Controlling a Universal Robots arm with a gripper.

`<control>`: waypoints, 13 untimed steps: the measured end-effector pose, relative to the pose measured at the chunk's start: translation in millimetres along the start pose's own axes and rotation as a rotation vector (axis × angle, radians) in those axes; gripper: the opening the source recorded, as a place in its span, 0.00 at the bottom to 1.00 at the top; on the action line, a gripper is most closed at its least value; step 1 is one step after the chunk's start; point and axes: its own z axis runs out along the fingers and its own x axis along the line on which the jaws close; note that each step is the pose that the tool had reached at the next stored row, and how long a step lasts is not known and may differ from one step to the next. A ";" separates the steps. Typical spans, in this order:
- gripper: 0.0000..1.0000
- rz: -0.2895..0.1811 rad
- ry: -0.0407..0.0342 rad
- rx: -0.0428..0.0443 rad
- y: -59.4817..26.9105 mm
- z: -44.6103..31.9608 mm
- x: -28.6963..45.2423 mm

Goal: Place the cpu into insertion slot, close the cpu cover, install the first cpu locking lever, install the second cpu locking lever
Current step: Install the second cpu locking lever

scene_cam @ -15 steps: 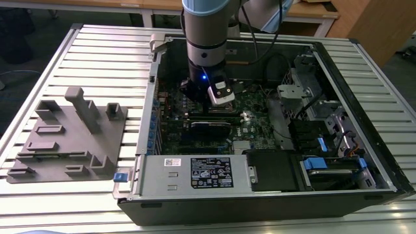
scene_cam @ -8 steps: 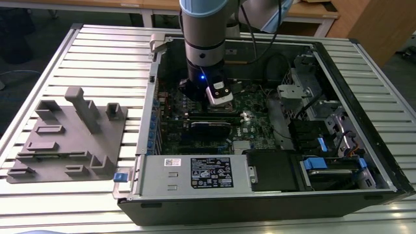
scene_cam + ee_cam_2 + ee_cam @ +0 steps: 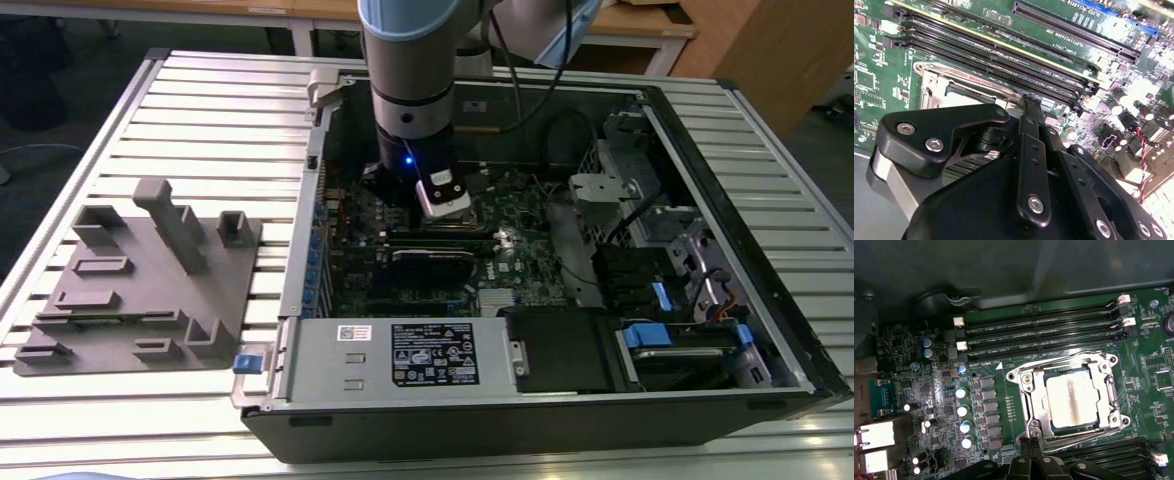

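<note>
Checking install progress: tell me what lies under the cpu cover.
Through the window of the cpu cover, the cpu shows, seated. The insertion slot beneath it is covered, so its contacts cannot be seen.

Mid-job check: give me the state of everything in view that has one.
cpu: seated in the insertion slot.
cpu cover: closed down around the cpu.
hand: low over the motherboard, at the socket's edge.
computer case: lying open, side panel off.
</note>
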 end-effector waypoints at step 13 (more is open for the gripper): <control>0.11 0.001 -0.0062 -0.0223 -1.9 6.4 6.1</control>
